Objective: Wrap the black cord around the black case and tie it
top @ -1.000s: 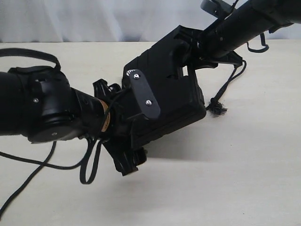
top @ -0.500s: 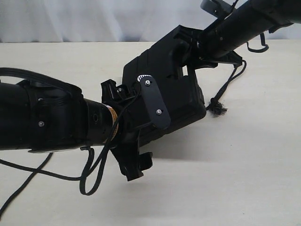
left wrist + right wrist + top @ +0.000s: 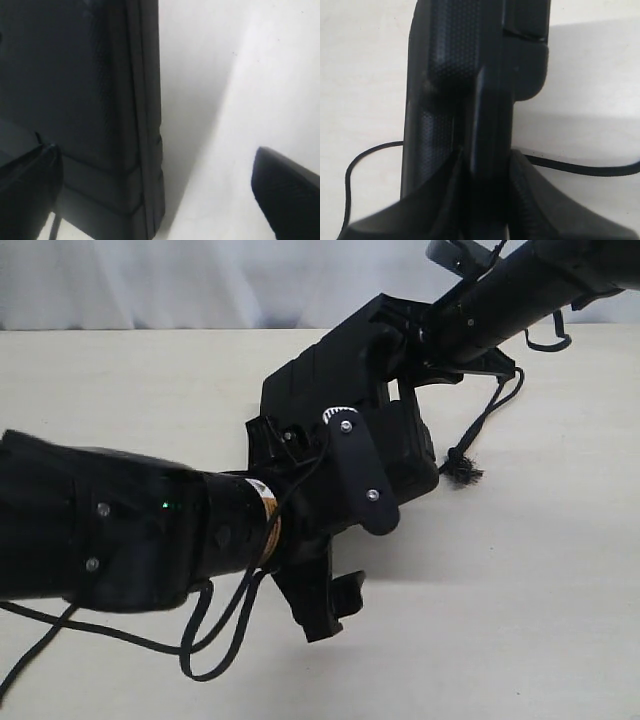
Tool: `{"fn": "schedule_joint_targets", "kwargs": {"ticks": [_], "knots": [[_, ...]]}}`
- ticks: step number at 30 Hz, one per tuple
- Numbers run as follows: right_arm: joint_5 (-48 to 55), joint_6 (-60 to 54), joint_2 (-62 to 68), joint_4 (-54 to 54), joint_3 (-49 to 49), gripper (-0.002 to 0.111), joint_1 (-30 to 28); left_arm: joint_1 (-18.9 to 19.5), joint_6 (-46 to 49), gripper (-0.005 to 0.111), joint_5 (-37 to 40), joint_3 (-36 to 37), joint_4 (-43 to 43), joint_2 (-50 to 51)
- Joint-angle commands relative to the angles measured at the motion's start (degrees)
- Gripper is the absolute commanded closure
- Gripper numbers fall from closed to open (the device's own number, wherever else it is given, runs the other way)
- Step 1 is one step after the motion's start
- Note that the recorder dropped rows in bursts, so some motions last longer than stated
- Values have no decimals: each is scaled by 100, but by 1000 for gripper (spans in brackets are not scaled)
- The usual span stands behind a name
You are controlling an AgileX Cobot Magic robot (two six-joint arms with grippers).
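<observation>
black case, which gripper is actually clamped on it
The right gripper: it is shut on an edge of the black case, while the left gripper stands wide open.

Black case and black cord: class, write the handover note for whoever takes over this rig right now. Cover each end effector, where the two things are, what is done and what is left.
Right end effector: shut on the black case, holding it tilted and apparently clear of the table.
Left end effector: open, jaws wide at the case's lower edge, gripping nothing.
Black cord: frayed end lies on the table beside the case; a stretch runs up towards the right arm.
Done: case gripped and raised. No turn of cord shows around it.
Left: wrap the cord around the case, then tie it.
</observation>
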Motion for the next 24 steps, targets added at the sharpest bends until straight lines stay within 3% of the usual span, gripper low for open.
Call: {"fn": "schedule_joint_targets", "kwargs": {"ticks": [1, 2, 4, 7, 11, 19, 24], "knots": [[-215, -55, -137, 188, -77, 104, -1, -216, -3055, 11, 669, 78, 3004, 5], [-215, -55, -137, 188, -77, 104, -1, -302, -4215, 11, 810, 253, 4004, 5], [-215, -55, -137, 188, -77, 104, -1, -423, -5114, 11, 1258, 442, 4491, 59], [-269, -83, -137, 211, -77, 104, -1, -595, -5089, 11, 1942, 553, 4491, 402], [-279, -83, -137, 214, -77, 104, -1, -595, -5131, 11, 1504, 473, 4491, 683], [-256, -83, -137, 211, -77, 104, -1, -581, -5488, 11, 1454, 36, 4491, 851], [-222, -83, -137, 211, -77, 104, -1, -370, -5498, 11, 1346, -121, 4491, 1167]]}}
